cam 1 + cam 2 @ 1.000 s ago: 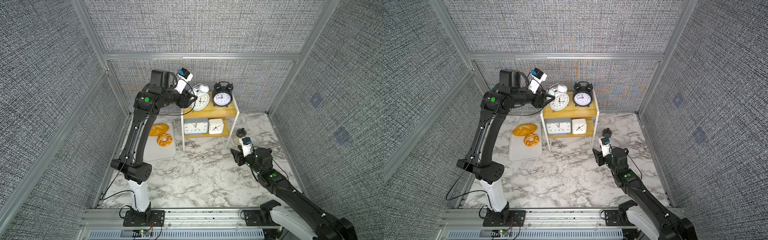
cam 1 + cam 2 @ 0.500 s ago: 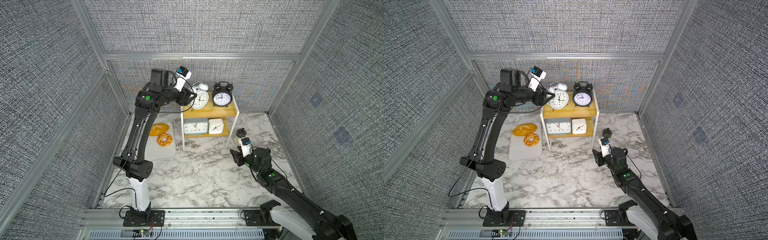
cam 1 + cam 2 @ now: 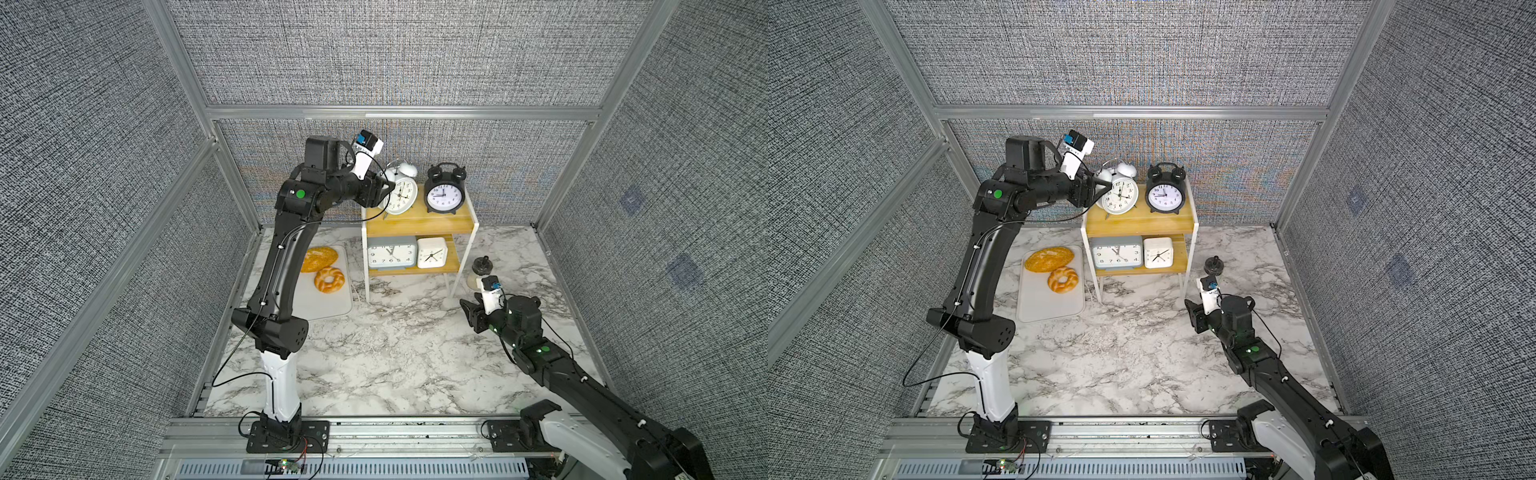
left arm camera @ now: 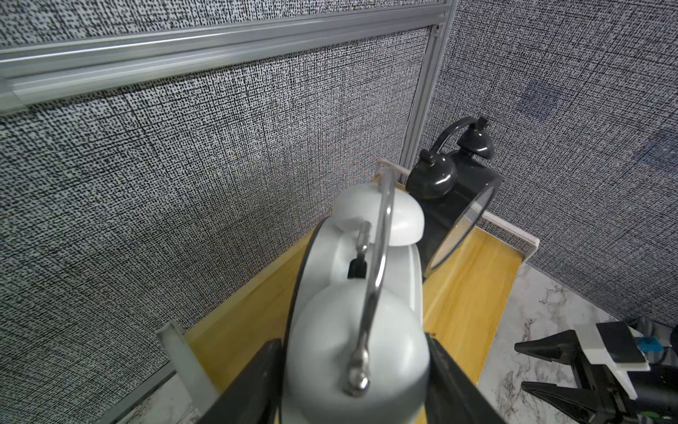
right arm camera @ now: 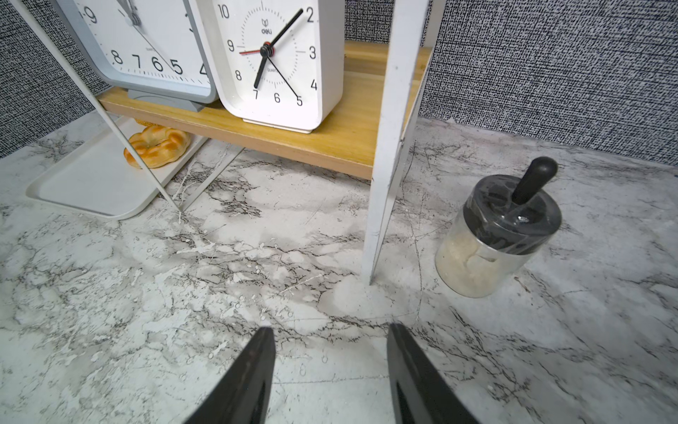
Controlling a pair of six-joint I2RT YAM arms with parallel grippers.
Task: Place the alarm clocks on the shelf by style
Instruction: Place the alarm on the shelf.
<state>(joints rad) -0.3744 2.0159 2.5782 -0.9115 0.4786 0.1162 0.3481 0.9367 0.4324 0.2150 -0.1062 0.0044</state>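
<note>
The white twin-bell alarm clock (image 3: 400,195) (image 3: 1120,196) stands at the left end of the shelf's top board (image 3: 419,224) (image 3: 1142,224). The black twin-bell clock (image 3: 445,194) (image 3: 1165,195) stands beside it. My left gripper (image 3: 384,193) (image 4: 354,339) reaches in from the left. Its fingers flank the near white bell (image 4: 352,348) closely, with a thin gap on one side. On the lower board sit the grey rectangular clock (image 3: 392,253) (image 5: 146,47) and the small white square clock (image 3: 432,252) (image 5: 275,62). My right gripper (image 3: 467,309) (image 5: 330,330) hovers open and empty over the marble, right of the shelf's front leg.
A white tray (image 3: 328,307) holding a loaf (image 3: 318,259) and a ring bread (image 3: 329,279) lies left of the shelf. A glass jar with a black knobbed lid (image 3: 482,270) (image 5: 495,238) stands right of the shelf leg. Grey fabric walls enclose the table.
The left arm has shifted slightly, and the white twin-bell clock now rests on the top board. The left fingers have eased apart around its bell. The right arm is unmoved.
</note>
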